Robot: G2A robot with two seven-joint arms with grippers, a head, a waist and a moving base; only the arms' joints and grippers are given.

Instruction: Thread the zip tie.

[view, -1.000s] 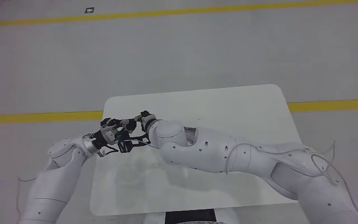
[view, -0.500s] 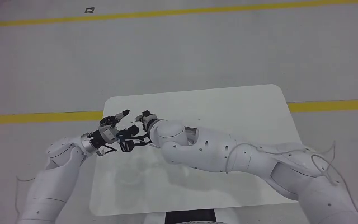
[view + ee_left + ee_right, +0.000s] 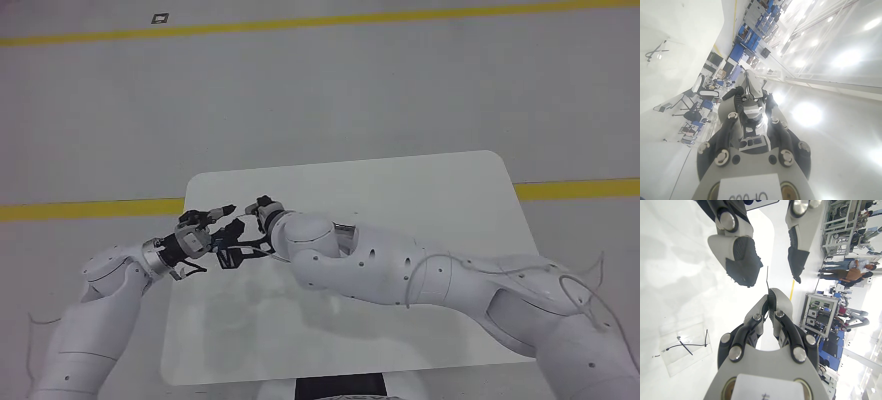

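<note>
Pinching the black zip tie (image 3: pixel 767 279) tight, R gripper (image 3: pixel 769 294) holds it above the table's (image 3: pixel 420 190) left side, tip poking between L gripper's (image 3: pixel 772 270) wide-spread fingers. Clear tray (image 3: pixel 668 362) on table w/ a few spare ties (image 3: pixel 687 345), crossed.

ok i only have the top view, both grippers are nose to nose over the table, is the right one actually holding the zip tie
Observer: Yes, the right gripper is shut on a thin black plastic zip tie, its tip poking out in front.
Operator: and the left one, closed yet
Observer: No, the left gripper is open; the tip points into the gap between its fingers, touching neither.
Operator: any spares if it drops
Observer: A clear plastic tray on the table holds a few more black zip ties.
</note>
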